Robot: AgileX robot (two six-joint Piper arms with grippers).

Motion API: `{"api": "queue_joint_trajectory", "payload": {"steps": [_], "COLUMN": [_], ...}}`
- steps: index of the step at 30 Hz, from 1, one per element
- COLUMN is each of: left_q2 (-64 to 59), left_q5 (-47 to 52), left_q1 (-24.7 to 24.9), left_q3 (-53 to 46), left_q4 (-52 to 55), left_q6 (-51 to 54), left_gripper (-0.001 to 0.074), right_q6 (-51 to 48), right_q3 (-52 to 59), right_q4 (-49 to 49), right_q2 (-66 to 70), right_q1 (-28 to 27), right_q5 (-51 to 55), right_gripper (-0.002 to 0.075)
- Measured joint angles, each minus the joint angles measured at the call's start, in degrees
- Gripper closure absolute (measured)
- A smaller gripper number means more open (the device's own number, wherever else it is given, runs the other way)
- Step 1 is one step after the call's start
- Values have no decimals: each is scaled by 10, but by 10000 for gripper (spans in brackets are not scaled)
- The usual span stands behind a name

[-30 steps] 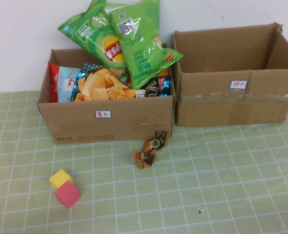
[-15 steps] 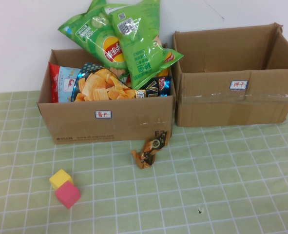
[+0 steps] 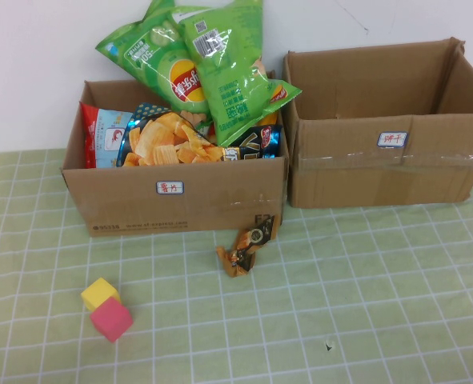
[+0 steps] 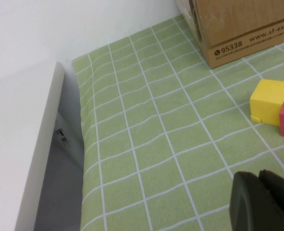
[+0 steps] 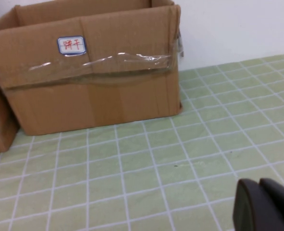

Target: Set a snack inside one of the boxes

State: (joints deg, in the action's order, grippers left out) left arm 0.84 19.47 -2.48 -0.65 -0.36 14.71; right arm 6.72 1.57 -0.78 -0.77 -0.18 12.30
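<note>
Snack (image 3: 246, 244) by box (image 3: 124, 200); left jaws, right jaws cropped.

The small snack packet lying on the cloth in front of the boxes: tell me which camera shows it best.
The high view. There the small snack packet lies whole against the full left box. Neither wrist view shows more than a sliver of it: the left claw is held up away from the yellow cube, and the right claw faces the right box.

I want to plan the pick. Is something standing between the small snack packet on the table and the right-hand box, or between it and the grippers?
Nothing visible blocks it. The snack packet lies on open tablecloth against the left box; the right box is open-topped. Left gripper and right gripper are held up above the table. The yellow cube and pink cube sit aside.
</note>
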Motion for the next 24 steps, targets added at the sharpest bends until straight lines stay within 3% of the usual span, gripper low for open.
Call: {"api": "queue_joint_trajectory", "payload": {"steps": [6,24], "left_q2": [0,0], "left_q5": [0,0], "left_q1": [0,0], "left_q3": [0,0], "left_q4": [0,0], "left_q6": [0,0], "left_gripper": [737,737], "right_q6": [86,65], "right_q3": [0,-2], "right_q4": [-69,-95], "right_q2": [0,0], "right_q1": [34,54], "right_q5": [7,73], "right_gripper": [728,728]}}
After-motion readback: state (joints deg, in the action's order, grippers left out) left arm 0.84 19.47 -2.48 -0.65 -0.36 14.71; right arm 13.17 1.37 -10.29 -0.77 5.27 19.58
